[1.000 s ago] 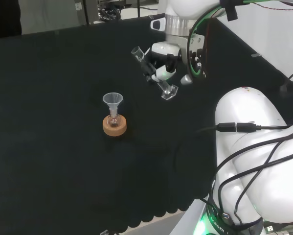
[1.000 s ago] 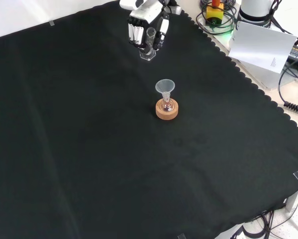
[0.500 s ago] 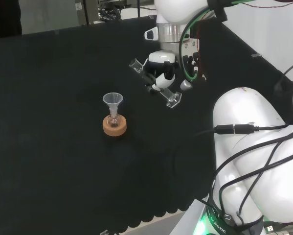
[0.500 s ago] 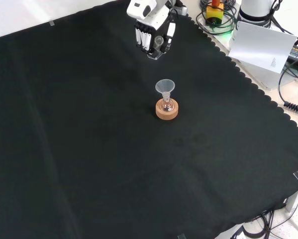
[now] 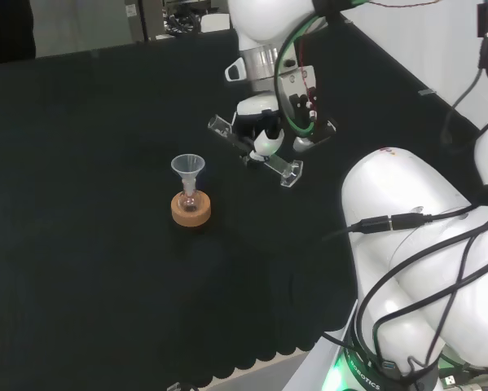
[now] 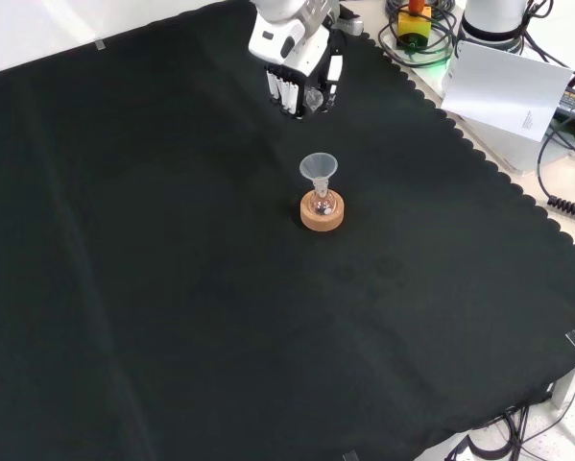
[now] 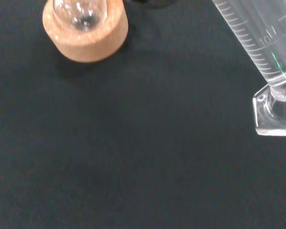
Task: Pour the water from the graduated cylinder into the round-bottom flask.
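My hand (image 5: 260, 130) grasps clear graduated cylinder (image 5: 256, 152), tilted, mouth toward ten o'clock; funnel-topped round-bottom flask (image 5: 190, 198) on cork ring (image 5: 191, 212).

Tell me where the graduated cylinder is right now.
The graduated cylinder is tilted in the hand, off the cloth, up and right of the funnel and flask in the head view.

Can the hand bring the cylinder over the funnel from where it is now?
Probably yes: the hand holds the tilted graduated cylinder above bare cloth, and nothing stands between it and the funnel.
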